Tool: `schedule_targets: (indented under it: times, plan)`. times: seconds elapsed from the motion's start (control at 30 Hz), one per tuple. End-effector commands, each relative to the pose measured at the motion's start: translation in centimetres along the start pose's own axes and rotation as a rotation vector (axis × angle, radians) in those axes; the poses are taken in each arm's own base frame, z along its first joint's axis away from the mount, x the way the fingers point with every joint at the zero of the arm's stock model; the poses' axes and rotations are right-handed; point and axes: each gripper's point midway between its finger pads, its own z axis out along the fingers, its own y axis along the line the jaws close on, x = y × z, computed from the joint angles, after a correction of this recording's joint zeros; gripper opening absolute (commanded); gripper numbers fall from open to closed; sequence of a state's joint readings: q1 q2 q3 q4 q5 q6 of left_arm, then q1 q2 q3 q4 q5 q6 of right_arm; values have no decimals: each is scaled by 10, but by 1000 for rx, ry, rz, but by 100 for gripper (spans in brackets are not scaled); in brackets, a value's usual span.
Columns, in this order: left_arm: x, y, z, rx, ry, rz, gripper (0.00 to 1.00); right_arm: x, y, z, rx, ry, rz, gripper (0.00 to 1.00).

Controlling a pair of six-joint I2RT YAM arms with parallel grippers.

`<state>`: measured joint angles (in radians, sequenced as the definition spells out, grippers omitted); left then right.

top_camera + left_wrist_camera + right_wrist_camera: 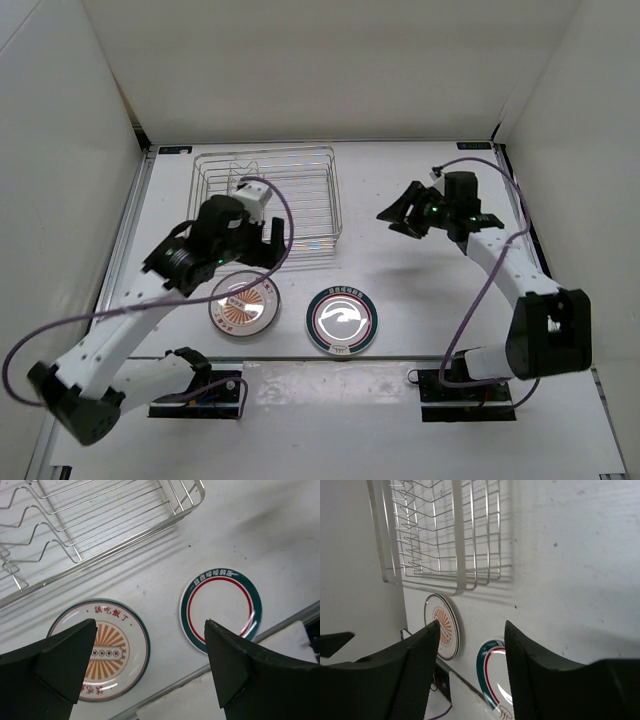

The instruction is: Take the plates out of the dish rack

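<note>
The silver wire dish rack (300, 165) (125, 535) (445, 530) stands at the back of the table, and I see no plates in it. An orange sunburst plate (243, 305) (107, 635) (444, 625) lies flat in front of it. To its right lies a teal-rimmed plate (341, 320) (220, 600) (492, 665). My left gripper (262, 250) (150, 625) hangs open above the gap between the two plates, holding nothing. My right gripper (392, 222) (472, 625) hovers to the right of the rack, jaws apart and empty, facing the rack and plates.
White walls enclose the table on the left (60, 180), back and right (590, 150). The arm bases (195, 390) (465, 392) sit at the near edge behind a metal strip. A purple cable (480, 290) loops along each arm.
</note>
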<state>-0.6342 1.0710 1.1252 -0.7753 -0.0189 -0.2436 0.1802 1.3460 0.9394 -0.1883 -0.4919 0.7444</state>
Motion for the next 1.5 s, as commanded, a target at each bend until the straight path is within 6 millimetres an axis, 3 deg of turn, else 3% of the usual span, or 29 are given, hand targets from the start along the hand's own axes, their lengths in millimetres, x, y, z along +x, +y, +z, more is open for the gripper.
schedule_targets:
  times: [0.0, 0.03, 0.07, 0.1, 0.23, 0.3, 0.33, 0.37, 0.47, 0.7, 0.93, 0.97, 1.03, 1.07, 1.1, 1.23, 1.27, 1.3, 1.33, 1.37, 1.4, 1.43, 1.47]
  plan:
    - [24, 9, -30, -11, 24, 0, 100, -23, 35, 27, -131, -55, -151, 57]
    - [38, 13, -43, -23, 55, -19, 100, -13, 35, 39, -146, -21, -136, 42]
    - [44, 17, -48, -45, 61, -40, 100, -16, 45, 45, -201, -30, -162, 37]
    - [59, 22, -65, -63, 81, -61, 100, -13, 43, 53, -204, -6, -141, 35]
    - [90, 47, -90, -188, 101, -125, 100, 7, 43, 83, -188, 48, -188, 47]
    - [103, 59, -102, -255, 76, -187, 100, 12, 55, 93, -210, 76, -209, 47]
    - [110, 62, -106, -271, 84, -199, 100, 17, 51, 101, -201, 105, -201, 47]
    - [116, 64, -106, -286, 83, -229, 100, 19, 62, 104, -219, 114, -218, 47]
    - [124, 73, -116, -318, 12, -302, 100, 26, 68, 122, -227, 151, -232, 44]
    - [140, 84, -126, -377, -6, -368, 100, 40, 78, 129, -234, 196, -230, 42]
    - [146, 97, -127, -437, 0, -314, 100, 36, 80, 93, -196, 138, -218, 74]
    - [144, 98, -127, -435, -3, -285, 100, 30, 91, 79, -209, 103, -244, 76]
    - [138, 94, -122, -404, -20, -267, 100, 21, 72, 70, -92, 73, -234, 82]
    - [137, 93, -121, -384, -14, -217, 100, 12, 80, 61, -87, 44, -235, 87]
    - [135, 91, -120, -369, -20, -206, 100, 5, 72, 52, -23, 14, -222, 90]
    - [121, 84, -110, -318, -43, -130, 100, -12, 69, 13, 90, -68, -225, 90]
    - [127, 72, -103, -235, -8, -75, 100, -20, 51, 3, 194, -112, -203, 90]
    - [118, 63, -98, -174, -29, -2, 100, -26, 57, -14, 199, -155, -201, 90]
    - [114, 47, -92, -76, -31, 23, 100, -22, 48, -22, 243, -145, -194, 90]
    - [117, 39, -86, -30, -19, 37, 100, -25, 37, -32, 293, -167, -205, 90]
    - [118, 37, -82, -22, -2, 28, 100, -30, 47, -55, 278, -235, -225, 90]
    - [118, 34, -78, -11, 14, 22, 100, -30, 43, -65, 304, -253, -229, 90]
    - [116, 31, -77, -1, 18, 14, 100, -30, 25, -79, 406, -282, -219, 90]
